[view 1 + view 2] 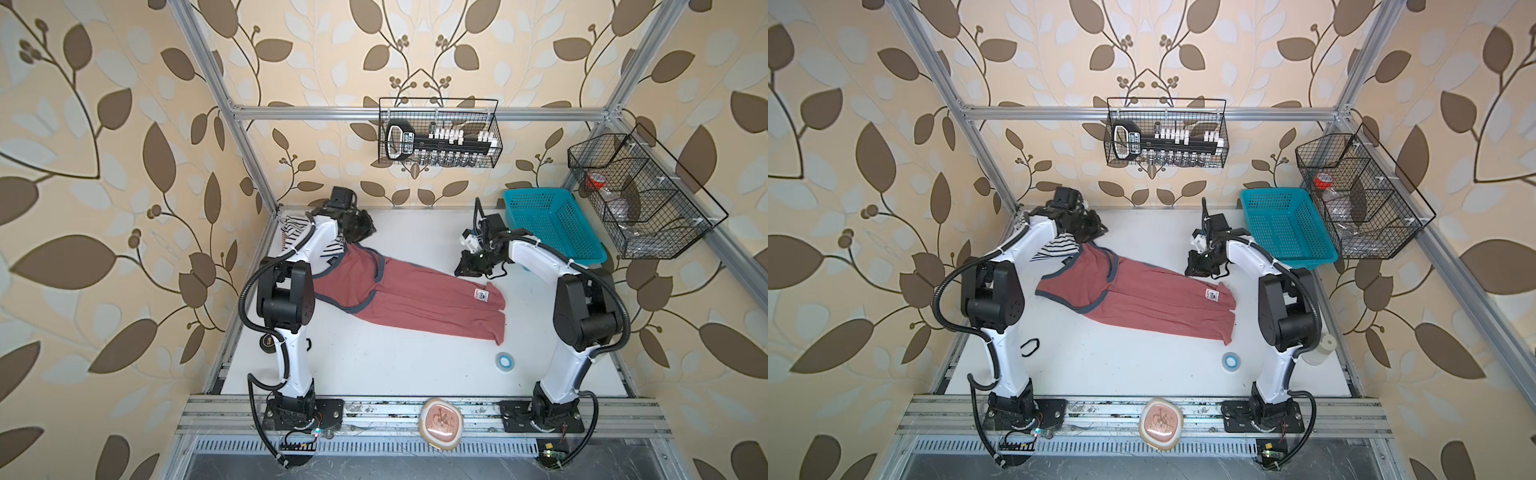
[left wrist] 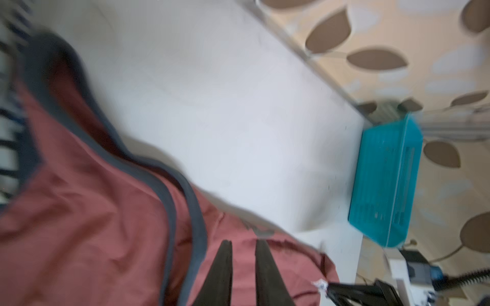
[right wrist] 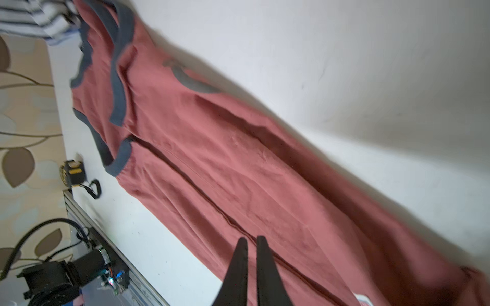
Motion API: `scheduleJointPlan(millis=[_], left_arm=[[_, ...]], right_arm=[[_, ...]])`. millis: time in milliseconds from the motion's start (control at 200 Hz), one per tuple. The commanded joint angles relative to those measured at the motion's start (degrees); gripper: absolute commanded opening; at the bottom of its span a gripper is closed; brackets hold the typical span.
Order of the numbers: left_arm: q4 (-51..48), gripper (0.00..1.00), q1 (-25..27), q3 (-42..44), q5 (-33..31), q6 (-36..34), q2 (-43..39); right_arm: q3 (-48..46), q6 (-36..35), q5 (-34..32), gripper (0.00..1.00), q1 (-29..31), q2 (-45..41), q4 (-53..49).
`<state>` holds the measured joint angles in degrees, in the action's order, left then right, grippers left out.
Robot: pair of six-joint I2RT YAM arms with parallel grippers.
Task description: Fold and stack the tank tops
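1. Left gripper (image 1: 365, 229) is hovering at the far left of the desk (image 1: 374, 370), just beyond the shoulder straps of the dusty red tank top (image 1: 415, 301). In the left wrist view its fingers (image 2: 221, 273) are standing close together with a narrow gap and nothing visible between them. I cannot tell whether they are fully closed.
2. Right gripper (image 1: 462, 269) is hanging over the far edge of the same garment, towards the hem. Its fingers (image 3: 236, 267) are pressing almost together and pinching nothing.
3. That dusty red tank top is lying flat, running from far left to near right. Both long sides seem to be folded in to a central line, and a label patch (image 1: 481, 295) is facing up near the hem. Striped tank tops (image 1: 292, 226) are bunching in the far left corner, partly hidden under the left arm and touching the shoulder end.
4. Judging by the creases, the cloth is looking thin, light and limp. It will probably sag and drag rather than hold a shape. The two hem corners, or the grey-blue trim (image 1: 380, 259) at the straps, are looking like the firmest holds, with every layer pinched.
5. Open desk is lying near and left of the hem, giving room for folding it over towards the shoulders. A blue tape roll (image 1: 504, 359) is sitting near the hem's near corner, and a teal basket (image 1: 557, 226) is crowding the far right.
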<state>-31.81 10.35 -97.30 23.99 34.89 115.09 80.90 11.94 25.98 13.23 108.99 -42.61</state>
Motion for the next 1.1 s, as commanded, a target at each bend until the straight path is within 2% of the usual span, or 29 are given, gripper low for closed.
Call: scheduleJointPlan(millis=[0,170,310,535,755,935,1095], left_arm=[[-5.3,0.13,-0.8,3.4,0.2,-1.1,1.6],[-7.2,0.1,-0.5,3.2,-2.4,-1.9,4.4],[-11.5,0.05,-0.3,-1.2,-5.1,-2.6,9.8],[-13.8,0.01,0.1,-8.2,-6.6,-2.8,18.1],[-16.8,0.0,2.0,-19.6,-5.4,-3.6,27.1],[-20.6,0.0,5.0,-33.9,-3.0,-4.4,34.5],[-18.8,0.0,6.8,-37.9,-0.4,-3.3,37.2]], right_arm=[[1.1,-4.0,1.1,0.09,2.1,3.7,-3.8],[0.8,-4.0,0.7,0.11,3.4,7.1,-2.7],[-0.9,-2.6,-0.8,0.14,3.7,8.5,-1.0],[-5.4,0.3,1.2,0.14,3.9,8.4,3.7],[-11.9,3.9,3.2,0.1,4.1,6.9,8.3],[-17.8,7.4,4.3,0.08,4.8,5.0,12.3],[-22.8,10.4,4.9,0.07,6.7,3.4,15.8]])
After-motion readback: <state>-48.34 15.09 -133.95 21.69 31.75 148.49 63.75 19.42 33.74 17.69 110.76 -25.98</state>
